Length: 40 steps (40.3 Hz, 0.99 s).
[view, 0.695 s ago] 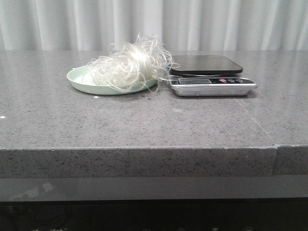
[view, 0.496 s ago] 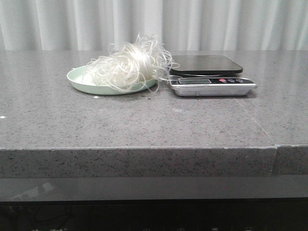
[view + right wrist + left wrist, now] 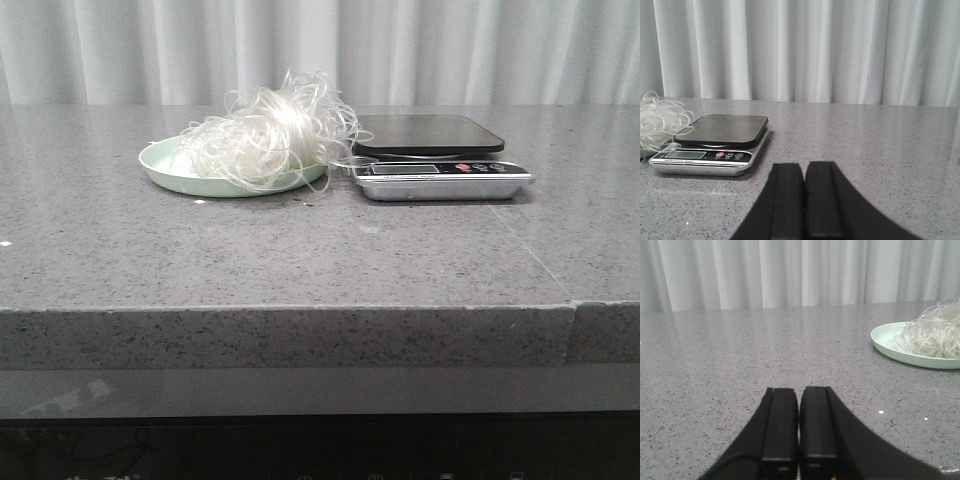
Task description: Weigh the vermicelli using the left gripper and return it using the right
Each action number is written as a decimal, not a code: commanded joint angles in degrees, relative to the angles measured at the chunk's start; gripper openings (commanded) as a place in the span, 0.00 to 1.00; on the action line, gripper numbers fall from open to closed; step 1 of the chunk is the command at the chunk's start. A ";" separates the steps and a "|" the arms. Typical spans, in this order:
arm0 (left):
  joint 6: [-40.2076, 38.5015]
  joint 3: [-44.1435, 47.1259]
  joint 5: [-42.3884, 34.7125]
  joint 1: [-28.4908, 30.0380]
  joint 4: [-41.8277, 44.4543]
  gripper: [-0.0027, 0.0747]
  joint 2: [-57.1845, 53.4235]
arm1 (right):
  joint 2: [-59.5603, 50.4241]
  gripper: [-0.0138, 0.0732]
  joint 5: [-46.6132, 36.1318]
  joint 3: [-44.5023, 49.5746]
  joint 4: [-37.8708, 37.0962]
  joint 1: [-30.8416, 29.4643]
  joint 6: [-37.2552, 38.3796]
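Note:
The vermicelli [image 3: 268, 135], a fluffy tangle of thin white glassy noodles, lies on a pale green plate [image 3: 160, 166] at the back of the grey table. It touches the left side of a kitchen scale [image 3: 430, 135] with a black top and a silver front. The vermicelli also shows in the left wrist view [image 3: 932, 335] and at the edge of the right wrist view [image 3: 657, 120]. My left gripper [image 3: 798, 390] is shut and empty, low over the table, well short of the plate. My right gripper [image 3: 804, 165] is shut and empty, near the scale [image 3: 720, 130]. Neither gripper shows in the front view.
A white curtain [image 3: 320, 50] hangs behind the table. The table's front edge [image 3: 300, 310] runs across the front view, with a seam [image 3: 573, 320] at the right. Small white specks [image 3: 199, 202] lie on the stone in front of the plate.

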 commanded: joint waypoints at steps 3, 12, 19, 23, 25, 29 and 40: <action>-0.45 2.06 -4.77 -0.49 -0.40 0.24 -1.34 | -0.86 0.32 -5.00 -0.14 -0.69 -0.19 -0.23; -0.45 1.90 -7.51 -0.49 -0.40 0.24 -1.34 | -0.86 0.32 -4.95 -0.76 -0.67 -0.19 -0.18; -0.45 -3.68 -8.97 -0.49 -0.40 0.24 -1.13 | -0.86 0.32 -1.14 -7.44 -0.44 -0.19 -0.18; -0.45 -9.45 -7.23 -0.49 -0.40 0.24 -1.13 | -0.70 0.32 4.61 -13.22 -0.44 -0.19 -0.18; -0.45 -13.28 -5.18 -0.49 -0.40 0.24 -0.85 | -0.08 0.32 7.68 -16.70 -0.44 -0.19 -0.18; -0.45 -20.23 -1.44 -0.49 -0.40 0.24 1.22 | 2.26 0.32 12.99 -22.54 -0.44 -0.19 -0.18; -0.45 -39.12 12.46 -0.49 -0.40 0.24 16.60 | 15.03 0.32 24.48 -37.28 -0.44 -0.19 -0.18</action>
